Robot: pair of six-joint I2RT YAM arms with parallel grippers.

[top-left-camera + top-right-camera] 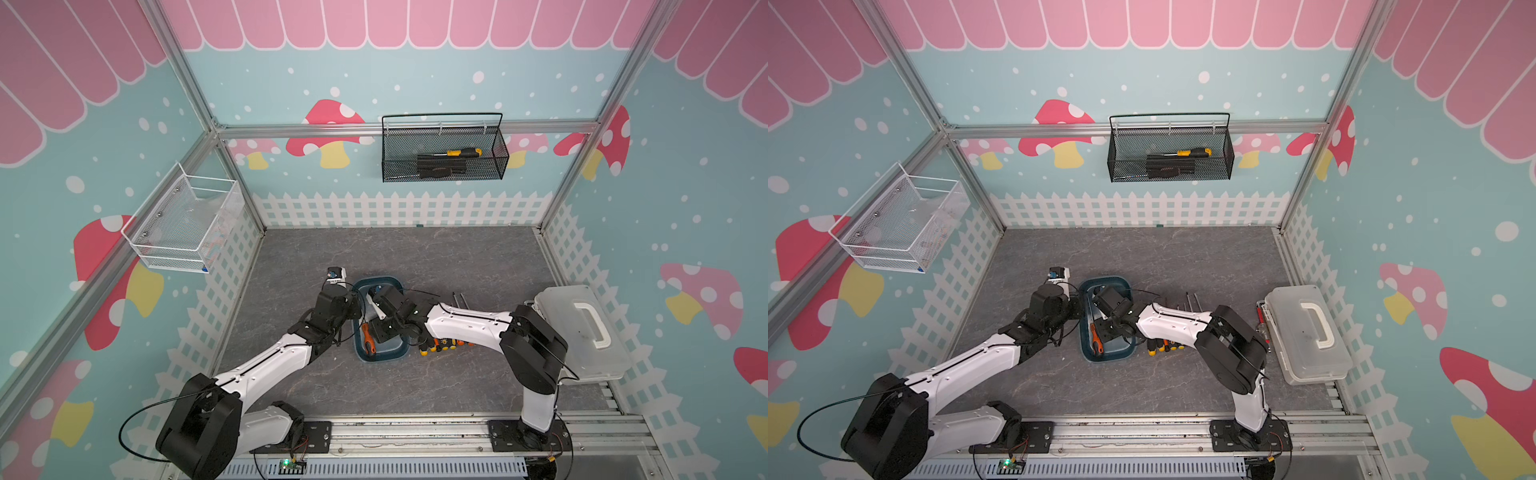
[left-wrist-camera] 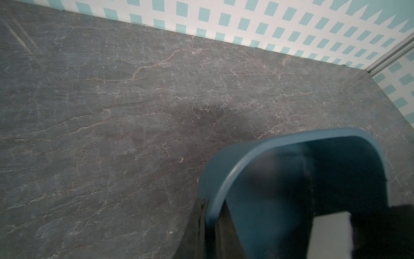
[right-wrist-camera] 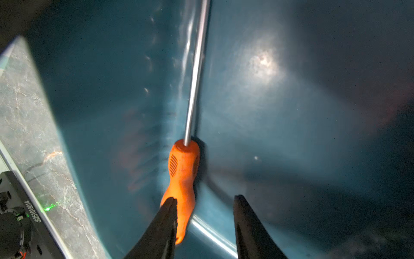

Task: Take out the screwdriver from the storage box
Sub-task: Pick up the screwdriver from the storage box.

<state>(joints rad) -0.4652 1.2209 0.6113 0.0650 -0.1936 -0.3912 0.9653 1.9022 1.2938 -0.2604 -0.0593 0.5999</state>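
With right gripper point(image 3: 205, 198) part-open and empty (one finger across the orange handle, its mate over bare floor), shift sideways toward the wall to straddle the handle, then close and lift clear. Look for screwdriver point(image 3: 182, 179) just beside the jaws, along box point(image 3: 100, 89) left wall, near-left corner. Left gripper point(image 2: 209, 215) clamped on rim.

Both top views look down from high above the robot's base side, facing the back wall, far enough off to take in the whole table point(image 1: 457, 257). The left wrist camera sits low and close, looking across the table past one rounded end of the storage box point(image 2: 291, 136). The right wrist camera looks from very near into that storage box, along the screwdriver point(image 3: 182, 179), between the fingers of the right tool point(image 3: 205, 198). All four views share the storage box.
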